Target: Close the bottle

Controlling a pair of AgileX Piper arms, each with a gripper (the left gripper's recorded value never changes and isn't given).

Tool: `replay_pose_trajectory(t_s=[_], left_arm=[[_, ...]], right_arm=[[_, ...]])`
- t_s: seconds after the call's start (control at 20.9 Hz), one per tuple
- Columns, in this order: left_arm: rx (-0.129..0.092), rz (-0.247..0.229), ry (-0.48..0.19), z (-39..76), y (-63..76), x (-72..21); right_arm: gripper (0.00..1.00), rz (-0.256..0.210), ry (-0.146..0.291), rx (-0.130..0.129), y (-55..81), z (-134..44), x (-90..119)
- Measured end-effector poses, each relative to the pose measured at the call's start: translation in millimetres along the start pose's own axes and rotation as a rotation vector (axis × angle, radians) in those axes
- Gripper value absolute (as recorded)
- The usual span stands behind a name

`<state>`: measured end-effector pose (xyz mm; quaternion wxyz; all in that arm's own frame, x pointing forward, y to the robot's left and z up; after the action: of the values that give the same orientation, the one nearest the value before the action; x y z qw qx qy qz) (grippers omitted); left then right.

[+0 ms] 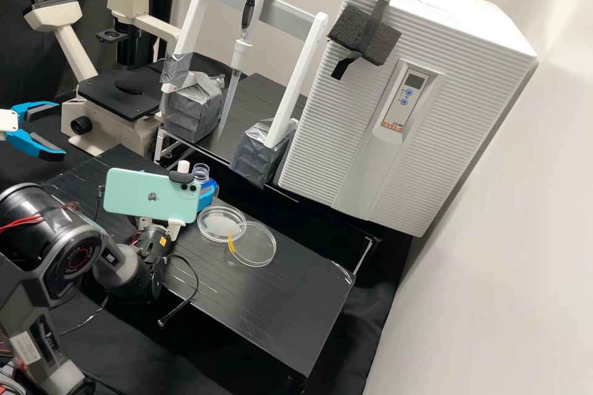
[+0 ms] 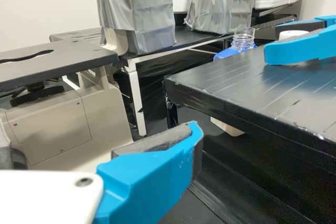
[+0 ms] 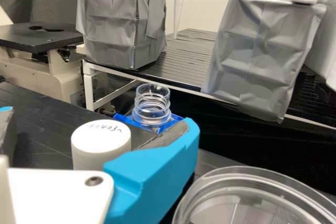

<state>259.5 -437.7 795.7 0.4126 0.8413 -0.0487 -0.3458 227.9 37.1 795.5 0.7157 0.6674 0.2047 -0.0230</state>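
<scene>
Found right gripper [image 3: 94, 124] with fingers [image 3: 157, 166] apart, clamped on nothing. Noted white cap [image 3: 101, 141] standing between them, just beside one pad, with a clear gap to the other finger. Located bottle [image 3: 153, 103] upright, neck open, in a blue holder [image 3: 122, 120], just past that fingertip and outside the span of the fingers. Noted rim of a clear dish [image 3: 252, 187] on the outer side of the same finger. Found left gripper [image 1: 60, 131] with fingers spread wide, holding nothing, short of the bench [image 1: 278, 296] edge. Sighted bottle well beyond those fingers, near the right gripper's tips.
</scene>
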Motion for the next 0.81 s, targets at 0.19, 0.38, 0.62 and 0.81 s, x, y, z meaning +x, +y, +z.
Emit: replay_pose_trajectory(t_s=[0.19, 0.38, 0.62, 0.81], left_arm=[[0.001, -0.001, -0.006, 1.3, -0.1, 1.0], [0.001, -0.002, -0.011, 2.3, -0.2, 1.8], [0.001, -0.002, -0.011, 2.3, -0.2, 1.8], [0.001, -0.002, -0.011, 2.3, -0.2, 1.8]], right_arm=[[0.00, 0.006, -0.007, 0.004, 1.3, 1.5, -0.6], [0.00, 0.008, -0.008, 0.008, 1.4, 1.5, -0.6], [0.00, 0.008, -0.008, 0.008, 1.4, 1.5, -0.6], [0.00, 0.019, -0.015, 0.015, 2.4, 2.2, -0.7]])
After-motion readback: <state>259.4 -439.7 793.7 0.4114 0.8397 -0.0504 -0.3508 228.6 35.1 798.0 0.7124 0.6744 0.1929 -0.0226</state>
